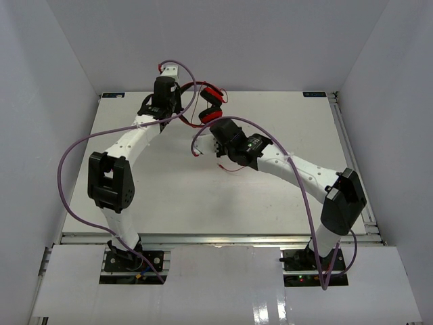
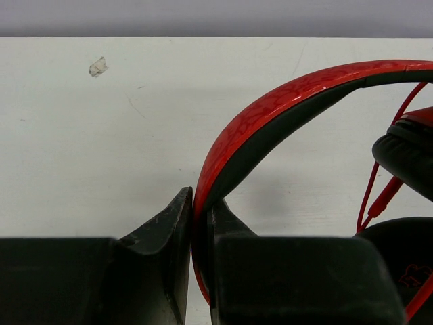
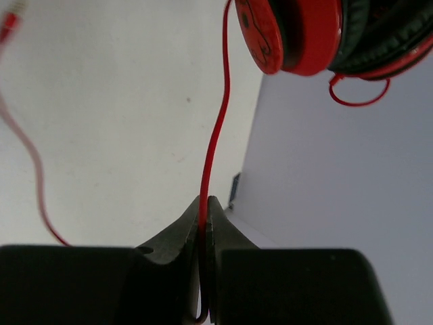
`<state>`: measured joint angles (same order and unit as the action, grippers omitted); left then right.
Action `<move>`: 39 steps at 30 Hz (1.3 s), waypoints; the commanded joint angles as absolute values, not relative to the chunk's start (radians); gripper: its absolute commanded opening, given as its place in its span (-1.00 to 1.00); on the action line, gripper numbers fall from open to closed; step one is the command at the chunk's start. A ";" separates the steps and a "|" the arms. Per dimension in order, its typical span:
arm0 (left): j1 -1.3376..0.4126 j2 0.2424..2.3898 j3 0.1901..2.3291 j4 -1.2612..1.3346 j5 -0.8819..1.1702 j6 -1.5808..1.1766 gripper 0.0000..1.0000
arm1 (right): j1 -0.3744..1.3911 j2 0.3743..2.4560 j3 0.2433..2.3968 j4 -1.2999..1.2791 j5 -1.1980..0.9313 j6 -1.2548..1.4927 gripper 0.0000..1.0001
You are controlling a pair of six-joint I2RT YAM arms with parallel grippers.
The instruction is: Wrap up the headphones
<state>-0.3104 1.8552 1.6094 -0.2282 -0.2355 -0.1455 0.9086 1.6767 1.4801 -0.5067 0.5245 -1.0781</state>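
Observation:
The headphones [image 1: 211, 103] hang above the far middle of the table, with red ear cups and black pads. My left gripper [image 1: 176, 93] is shut on the red-and-black headband [image 2: 284, 101], gripped edge-on between its jaws [image 2: 201, 203]. An ear cup [image 2: 406, 156] and the thin red cable [image 2: 379, 196] show to its right. My right gripper [image 1: 218, 128] sits just below the ear cups and is shut [image 3: 203, 206] on the red cable [image 3: 218, 128], which runs up to an ear cup [image 3: 298, 34]. The loose cable end [image 3: 37, 183] dangles in the air by my right gripper.
The white table [image 1: 284, 122] is ringed by pale walls at the back and sides. A metal rail [image 1: 348, 149] runs along its right edge. Thick purple robot cables [image 1: 67, 169] loop off both arms. Slack red cable [image 1: 233, 169] hangs under the right arm.

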 commanded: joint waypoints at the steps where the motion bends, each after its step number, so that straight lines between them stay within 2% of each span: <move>1: -0.307 1.785 1.576 -0.134 -0.180 -0.107 -1.00 | 0.887 1.612 1.495 -0.291 0.676 -1.332 -0.85; 4: -0.312 1.757 1.528 -0.125 -0.108 -0.105 -1.00 | 0.871 1.619 1.535 -0.214 0.636 -1.357 -0.84; 8: -0.322 1.743 1.505 -0.143 -0.019 -0.104 -1.00 | 0.861 1.595 1.481 -0.121 0.526 -1.392 -0.83; 13: -0.338 1.766 1.531 -0.176 0.071 -0.112 -1.00 | 0.868 1.564 1.433 -0.114 0.403 -1.408 -0.82; 19: -0.363 1.793 1.561 -0.204 0.146 -0.097 -1.00 | 0.850 1.545 1.399 -0.051 0.389 -1.448 -0.80; 26: -0.365 1.788 1.559 -0.209 0.188 -0.105 -1.00 | 0.805 1.530 1.426 -0.017 0.363 -1.435 -0.50; 39: -0.365 1.758 1.533 -0.209 0.222 -0.132 -1.00 | 0.709 1.511 1.491 -0.014 0.232 -1.189 -0.28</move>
<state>-0.3626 1.8347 1.5120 -0.2394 0.1726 -0.1009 0.7490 1.5593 1.4296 -0.0708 0.2955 -1.2862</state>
